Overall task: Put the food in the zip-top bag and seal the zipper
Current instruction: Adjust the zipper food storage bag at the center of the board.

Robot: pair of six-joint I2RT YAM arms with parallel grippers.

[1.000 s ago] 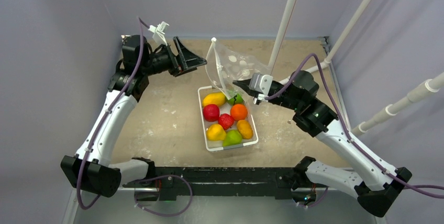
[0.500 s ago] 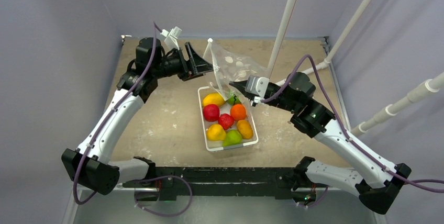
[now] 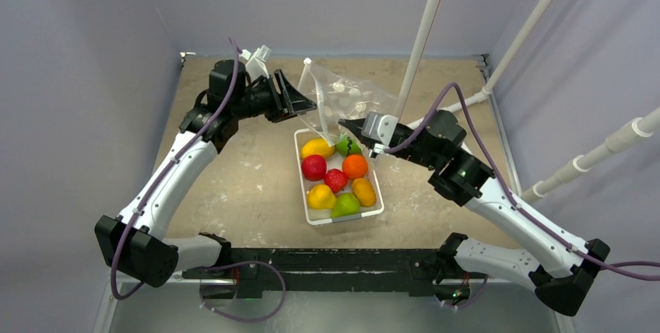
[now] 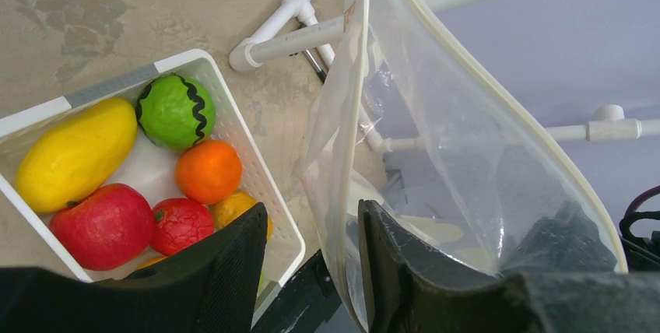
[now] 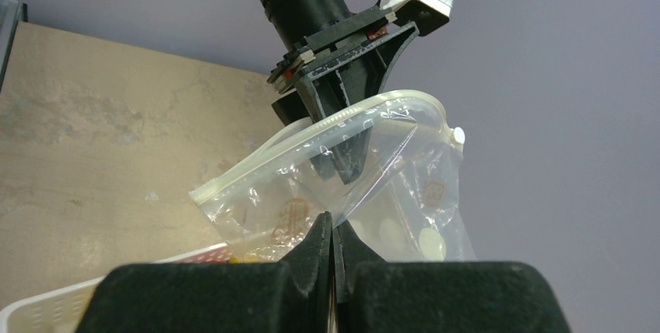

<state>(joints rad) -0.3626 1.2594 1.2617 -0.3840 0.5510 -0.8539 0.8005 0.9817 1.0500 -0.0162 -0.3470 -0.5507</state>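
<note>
Your right gripper (image 5: 332, 228) is pinched fully closed on one wall of the zip-top bag (image 5: 405, 185), holding it off the table above the far end of the white tray (image 3: 346, 219). The zipper (image 5: 342, 117) arches open, with the mouth turned toward your left gripper (image 4: 311, 216). That gripper's fingers (image 4: 226, 271) stand partly apart and grip nothing. The bag's near wall hangs in the gap between them, and one finger sits at the mouth; I cannot tell whether either touches the film. The toy fruits (image 3: 335, 180) all lie in the tray, below and beside the bag.
</note>
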